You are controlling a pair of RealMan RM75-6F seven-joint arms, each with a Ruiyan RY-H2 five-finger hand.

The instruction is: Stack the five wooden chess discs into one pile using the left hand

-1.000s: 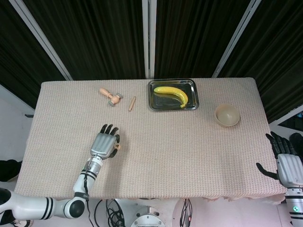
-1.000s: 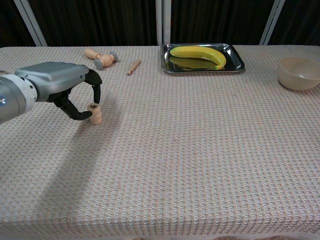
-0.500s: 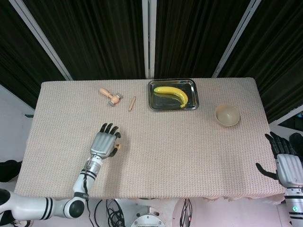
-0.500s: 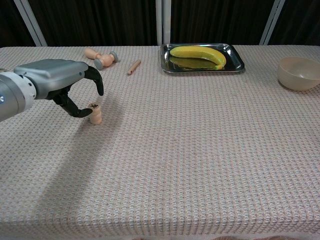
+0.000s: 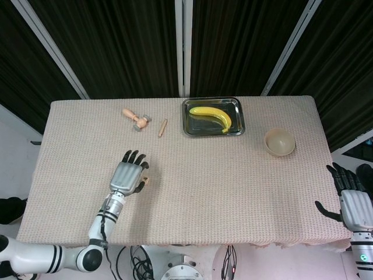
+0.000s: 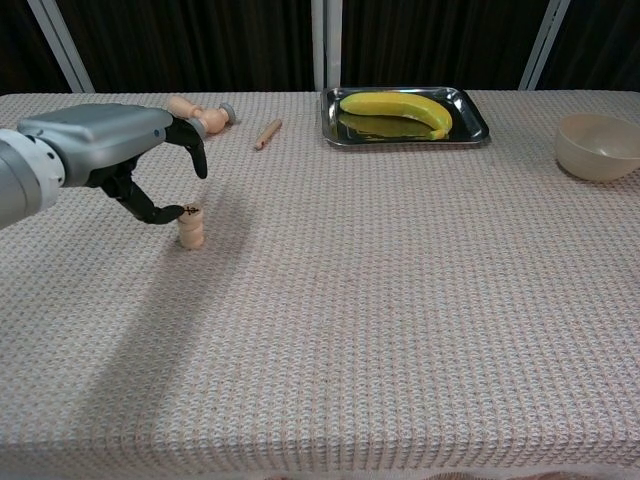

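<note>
A short pile of wooden chess discs (image 6: 190, 227) stands on the table, left of centre; in the head view the pile (image 5: 145, 180) peeks out beside my fingers. My left hand (image 6: 115, 150) hovers just left of and above it, fingers spread and curved, holding nothing. The thumb tip sits close beside the top disc; contact is unclear. From above, the left hand (image 5: 127, 175) covers part of the pile. My right hand (image 5: 353, 202) hangs off the table's right edge, fingers apart and empty.
A metal tray (image 5: 192, 128) with a banana (image 5: 211, 116) sits at the back centre. A wooden-handled tool (image 5: 136, 118) and a small wooden stick (image 5: 162, 128) lie at the back left. A beige bowl (image 5: 280, 142) stands at the right.
My left hand has lifted and opened away from the pile, its fingers rising above the top disc. The pile stays put.
</note>
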